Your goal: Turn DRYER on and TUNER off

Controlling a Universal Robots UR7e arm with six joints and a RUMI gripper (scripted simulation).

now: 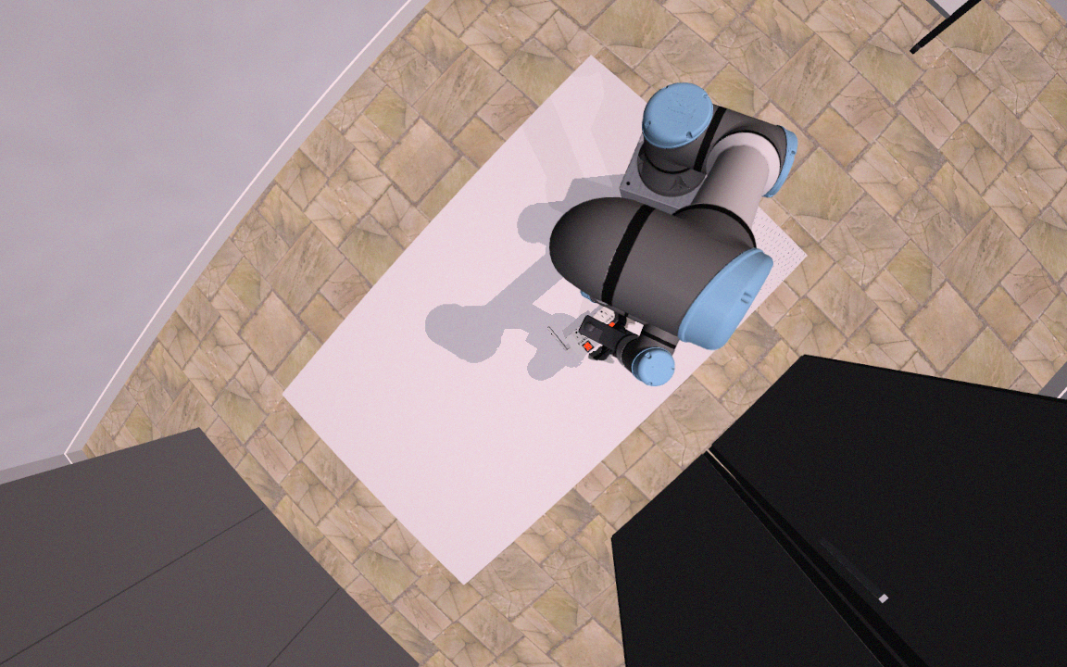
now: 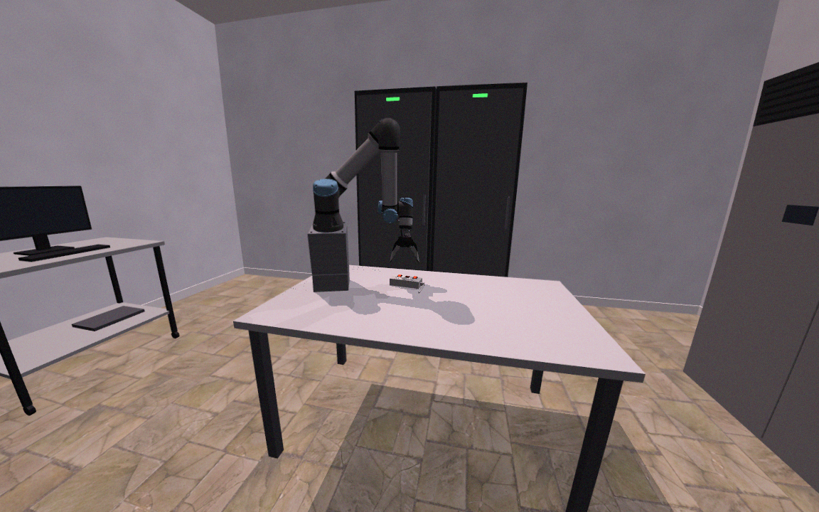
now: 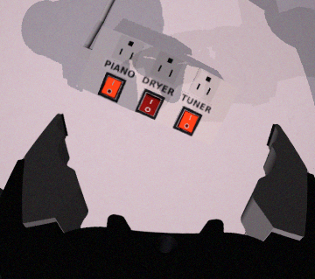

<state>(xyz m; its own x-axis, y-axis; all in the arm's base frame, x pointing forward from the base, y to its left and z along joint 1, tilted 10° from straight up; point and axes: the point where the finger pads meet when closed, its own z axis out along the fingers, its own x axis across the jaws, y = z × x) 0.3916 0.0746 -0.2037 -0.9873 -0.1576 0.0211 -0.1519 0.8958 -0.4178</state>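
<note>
Reading strip [image 3: 153, 84] | PIANO [image 3: 111, 86] lit | DRYER [image 3: 150, 103] dark | TUNER [image 3: 187, 121] lit

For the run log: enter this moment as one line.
gripper: open, empty, above strip | power strip: upright | PIANO lit | DRYER dark | TUNER lit
</note>
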